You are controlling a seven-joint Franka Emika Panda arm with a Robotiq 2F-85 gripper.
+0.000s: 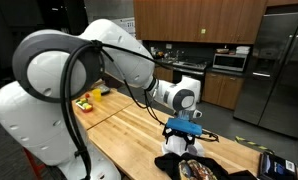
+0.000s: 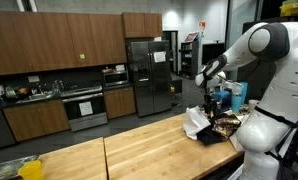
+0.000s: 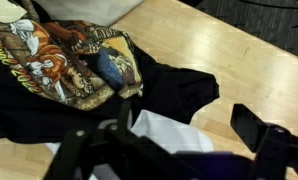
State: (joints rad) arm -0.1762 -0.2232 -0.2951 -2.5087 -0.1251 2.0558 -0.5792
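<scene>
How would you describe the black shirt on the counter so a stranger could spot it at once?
Find the long wooden counter in the kitchen and follow it to the end under the gripper. There the shirt is the crumpled black one with a colourful cartoon print, lying against a plain white cloth.

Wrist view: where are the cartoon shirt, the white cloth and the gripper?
black printed T-shirt (image 3: 74, 60), wrist view, on its cartoon print.
white cloth (image 3: 164, 136), wrist view, on its middle.
gripper (image 3: 176, 120), wrist view, midway between its open fingertips.
</scene>
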